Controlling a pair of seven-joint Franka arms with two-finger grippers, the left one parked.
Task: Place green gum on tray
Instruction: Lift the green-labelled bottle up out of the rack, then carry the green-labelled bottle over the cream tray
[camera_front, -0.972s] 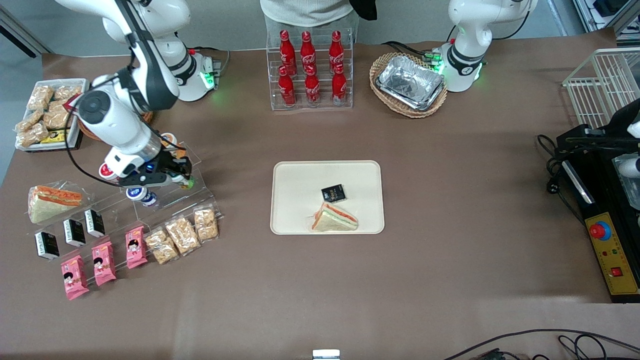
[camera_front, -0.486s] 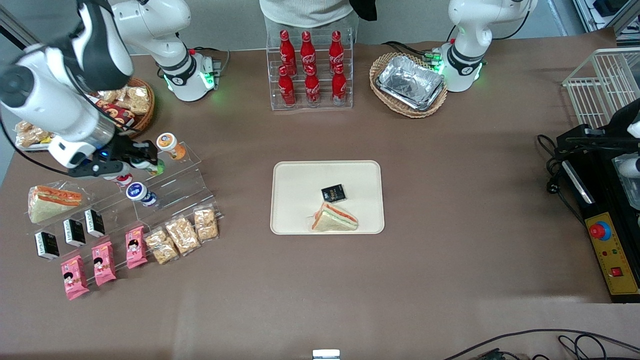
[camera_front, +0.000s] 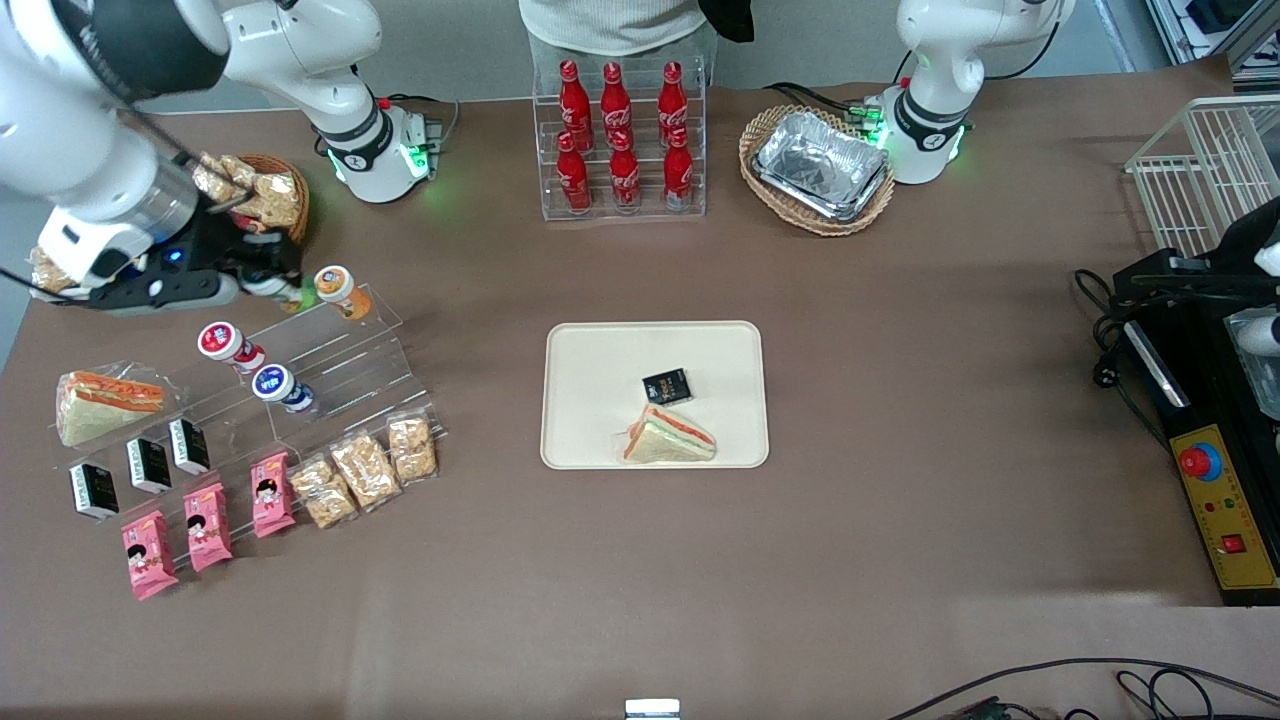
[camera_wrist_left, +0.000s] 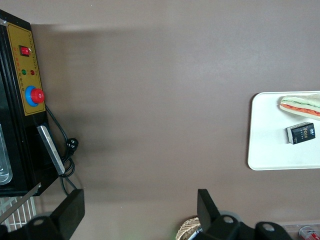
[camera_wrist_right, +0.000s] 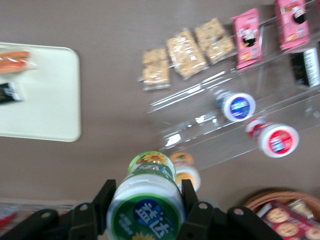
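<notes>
My right gripper (camera_front: 272, 283) is shut on the green gum (camera_front: 290, 295), a small canister with a green-and-white lid, and holds it in the air above the clear stepped rack (camera_front: 340, 365), beside the orange-lidded canister (camera_front: 336, 285). In the right wrist view the green gum (camera_wrist_right: 147, 197) fills the space between my fingers (camera_wrist_right: 104, 200), lid toward the camera. The cream tray (camera_front: 590, 400) lies mid-table, toward the parked arm's end from my gripper, with a sandwich (camera_front: 668, 437) and a small black packet (camera_front: 667, 385) on it. The tray also shows in the right wrist view (camera_wrist_right: 45, 100).
On the rack sit a red-lidded canister (camera_front: 222, 342) and a blue-lidded one (camera_front: 273, 383). Sandwich (camera_front: 105, 400), black packets, pink packs (camera_front: 205, 520) and cracker bags (camera_front: 365, 470) lie nearer the front camera. A snack basket (camera_front: 265, 195) and cola bottles (camera_front: 620, 135) stand farther back.
My gripper has lifted the green gum off the rack and risen, moving away from the tray toward the table's end and a little farther from the front camera. The red-lidded canister is uncovered now.
</notes>
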